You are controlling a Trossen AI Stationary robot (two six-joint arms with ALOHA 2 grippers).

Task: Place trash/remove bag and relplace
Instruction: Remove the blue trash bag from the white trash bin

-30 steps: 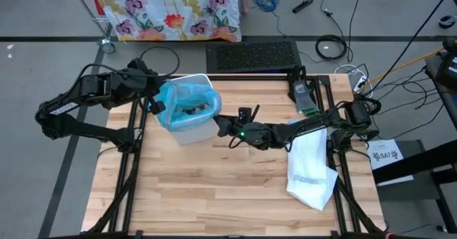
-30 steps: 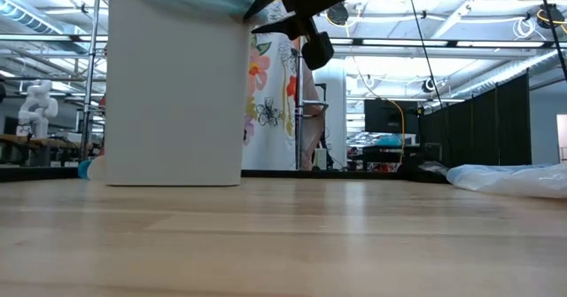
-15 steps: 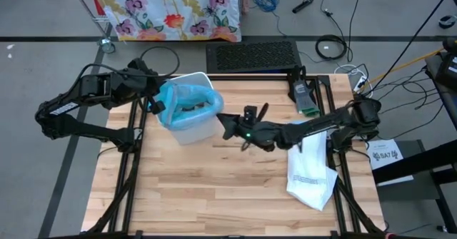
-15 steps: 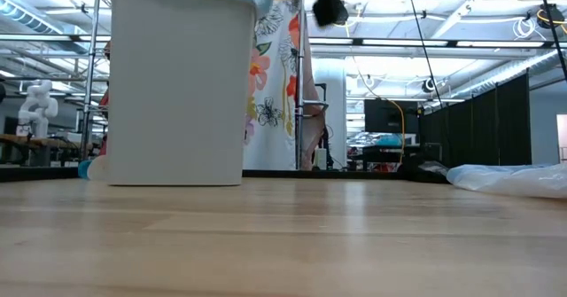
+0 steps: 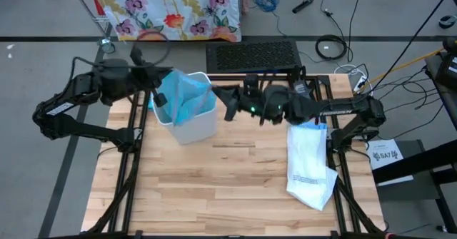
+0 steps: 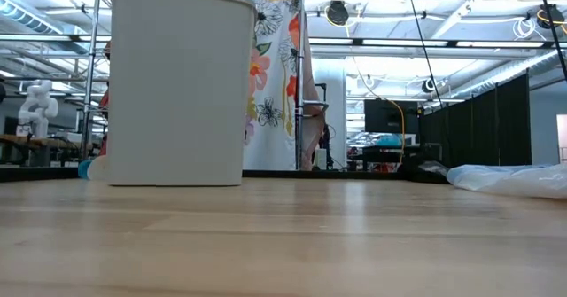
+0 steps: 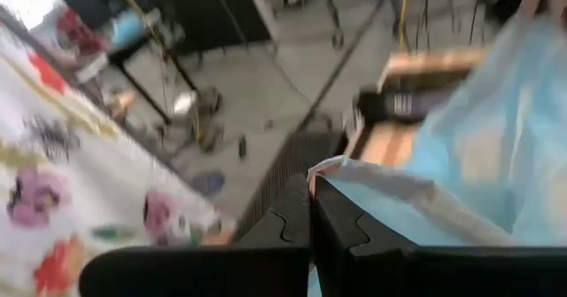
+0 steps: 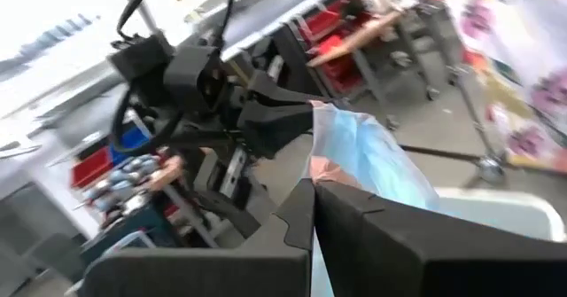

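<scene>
A white bin point(image 5: 193, 125) stands at the table's far left, also seen in the low view as the bin point(image 6: 177, 84). The light-blue bag point(image 5: 182, 96) rises out of it, stretched between my two grippers above the bin's mouth. My left gripper point(image 5: 158, 83) is shut on the bag's left rim and my right gripper point(image 5: 216, 93) is shut on its right rim. The trash is hidden inside the bag. A white replacement bag point(image 5: 310, 164) lies flat on the table at the right. My left gripper pinches the bag's rim point(image 7: 341, 175) on the bin's left side between its two fingers. The fingers come about level from the table's left. The plastic runs from them toward the other gripper and down into the bin. My right gripper pinches the bag's rim point(image 8: 330, 130) on the bin's right side between its two fingers, coming about level from the table's right. The plastic stands up above the bin's rim point(image 8: 496, 204), and the bag's lower part stays inside the bin.
A black keyboard-like mat point(image 5: 251, 56) and cables lie beyond the far edge. A flowered cloth point(image 5: 171, 7) hangs behind the table. A small green device point(image 5: 303, 96) sits at the far right. Bare wood point(image 5: 214, 189) stretches across the middle and near side.
My right gripper has risen nearly straight up, rolling as it went, drawing the bag's right rim up with it. My left gripper has lifted a little and tipped upward. The bag's mouth, earlier spread over the bin's rim, now stands drawn up above the bin.
</scene>
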